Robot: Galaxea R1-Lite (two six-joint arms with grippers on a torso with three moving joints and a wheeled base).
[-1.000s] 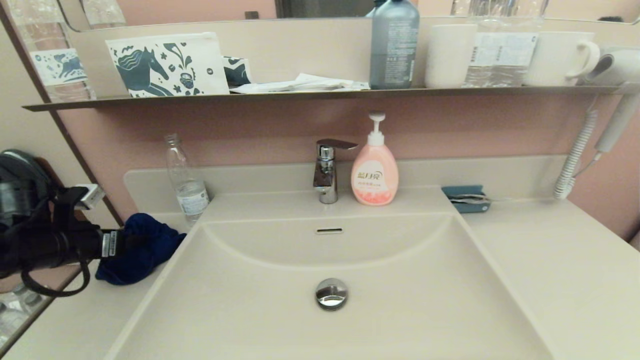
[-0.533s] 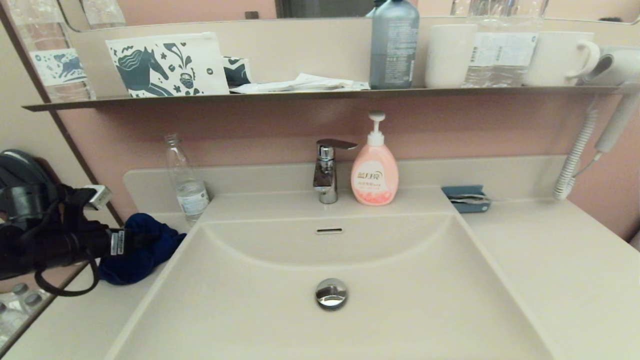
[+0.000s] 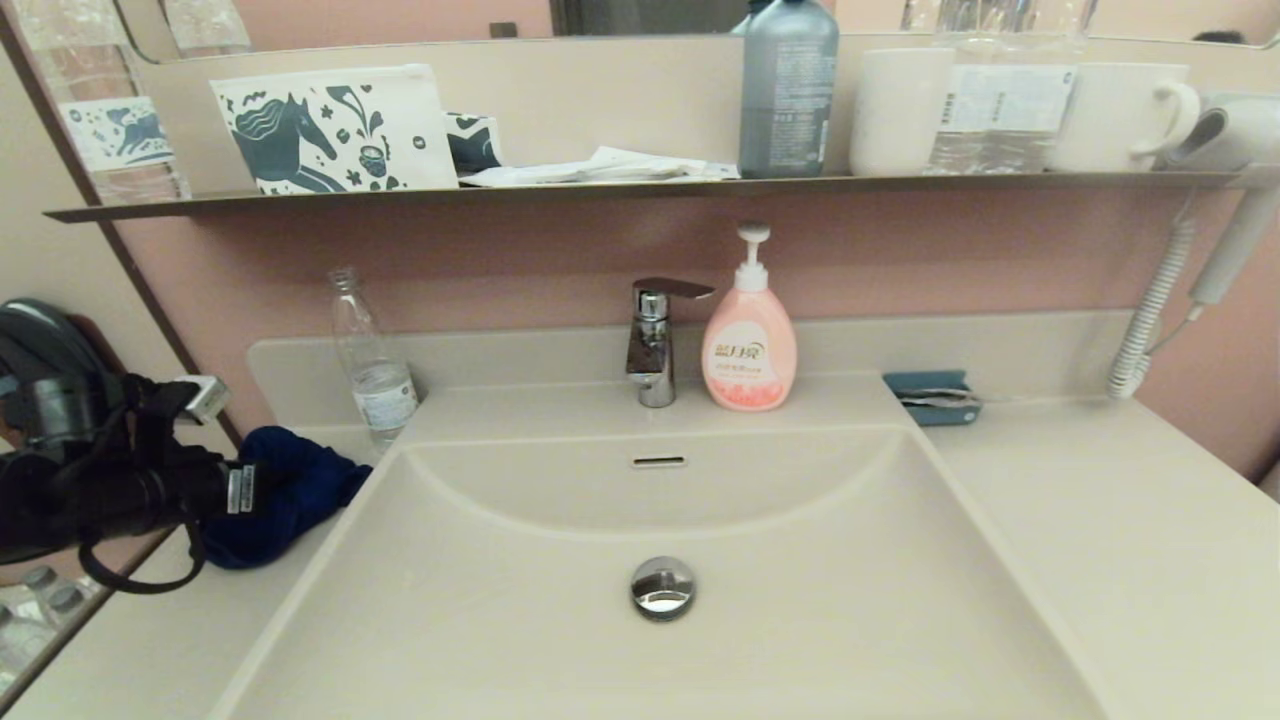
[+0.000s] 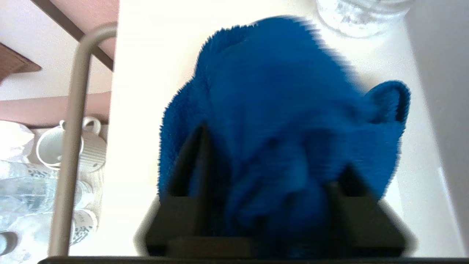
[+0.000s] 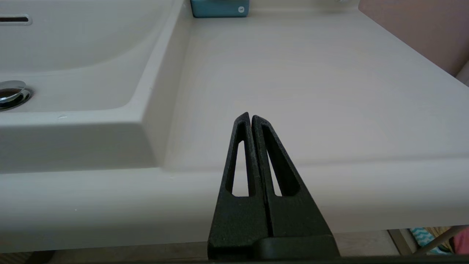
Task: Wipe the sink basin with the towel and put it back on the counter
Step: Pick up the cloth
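A crumpled dark blue towel (image 3: 305,485) lies on the cream counter (image 3: 150,640) just left of the sink basin (image 3: 820,610). My left gripper (image 3: 262,490) reaches in from the left at towel height. In the left wrist view its fingers (image 4: 199,154) stand wide apart with the towel (image 4: 285,102) bulging between them, so the left gripper (image 4: 274,146) is open. The basin holds a chrome drain plug (image 3: 662,587) and a slot overflow (image 3: 659,461). My right gripper (image 5: 251,116) is shut and empty, parked at the counter's front edge (image 5: 329,91), out of the head view.
A clear water bottle (image 3: 372,360) stands right behind the towel. Faucet (image 3: 652,340) and pink soap pump (image 3: 750,340) are at the basin's back, with a teal box (image 3: 930,397) to the right. A dark-edged shelf (image 3: 600,188) with cups and bottles hangs overhead.
My left gripper has slid to the right, further into the towel. The towel has barely shifted, and nothing else has moved.
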